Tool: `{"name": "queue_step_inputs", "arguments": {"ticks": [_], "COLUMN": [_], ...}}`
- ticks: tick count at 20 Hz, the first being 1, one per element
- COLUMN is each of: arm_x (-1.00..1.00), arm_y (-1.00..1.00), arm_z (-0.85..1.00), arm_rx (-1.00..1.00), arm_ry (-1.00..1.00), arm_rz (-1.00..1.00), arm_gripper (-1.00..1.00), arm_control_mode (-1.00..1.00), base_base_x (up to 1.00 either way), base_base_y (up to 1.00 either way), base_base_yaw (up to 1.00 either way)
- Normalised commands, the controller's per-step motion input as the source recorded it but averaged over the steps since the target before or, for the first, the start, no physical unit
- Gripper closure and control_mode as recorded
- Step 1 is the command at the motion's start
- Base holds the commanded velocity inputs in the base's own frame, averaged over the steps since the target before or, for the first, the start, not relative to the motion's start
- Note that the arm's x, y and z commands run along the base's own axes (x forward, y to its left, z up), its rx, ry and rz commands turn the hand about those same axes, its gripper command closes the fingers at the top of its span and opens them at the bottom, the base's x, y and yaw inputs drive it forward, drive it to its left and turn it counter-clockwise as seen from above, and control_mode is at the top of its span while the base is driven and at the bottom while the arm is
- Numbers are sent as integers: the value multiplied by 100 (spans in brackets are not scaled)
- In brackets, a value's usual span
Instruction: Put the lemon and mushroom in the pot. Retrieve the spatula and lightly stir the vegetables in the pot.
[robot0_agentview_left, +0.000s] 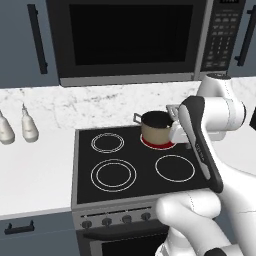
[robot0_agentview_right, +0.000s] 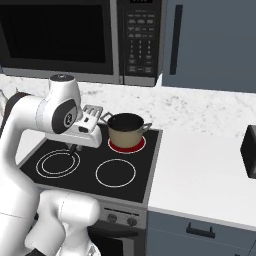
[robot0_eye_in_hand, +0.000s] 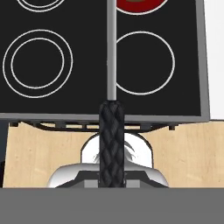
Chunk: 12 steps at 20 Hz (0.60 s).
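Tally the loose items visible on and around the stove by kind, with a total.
Pot on the glowing back-right burner: 1
Spatula, gripped in the shut tool, slotted head beside the pot: 1
White bottles on the counter left of the stove: 2
Total: 4
The pot's inside looks dark; its contents cannot be told.

One pot (robot0_agentview_left: 157, 129) stands on the one stovetop (robot0_agentview_left: 135, 165), which carries four ring burners: three outlined in white and one glowing red (robot0_agentview_left: 158, 144) under the pot. One spatula (robot0_eye_in_hand: 111, 52) with one slotted silver head (robot0_agentview_right: 92, 116) is present, and two pale bottles (robot0_agentview_left: 29, 126) stand on the counter (robot0_agentview_left: 35, 170) to the left. One microwave (robot0_agentview_left: 130, 37) hangs above, and four control knobs (robot0_agentview_left: 116, 219) line the stove front in the left base view.
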Motion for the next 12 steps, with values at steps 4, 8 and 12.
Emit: {"name": "queue_step_inputs", "arguments": {"ticks": [4,8,12], "arm_x": [0,0,2], "arm_y": [-1,-8,-19], "arm_z": [0,0,0], "arm_rx": [0,1,5], "arm_ry": [0,3,1], "arm_rz": [0,0,0], "arm_gripper": [100,100,100], "arm_control_mode": [-100,-100,-100], "base_base_x": [11,0,0], "base_base_y": [-18,0,0], "base_base_yaw": [0,0,0]}}
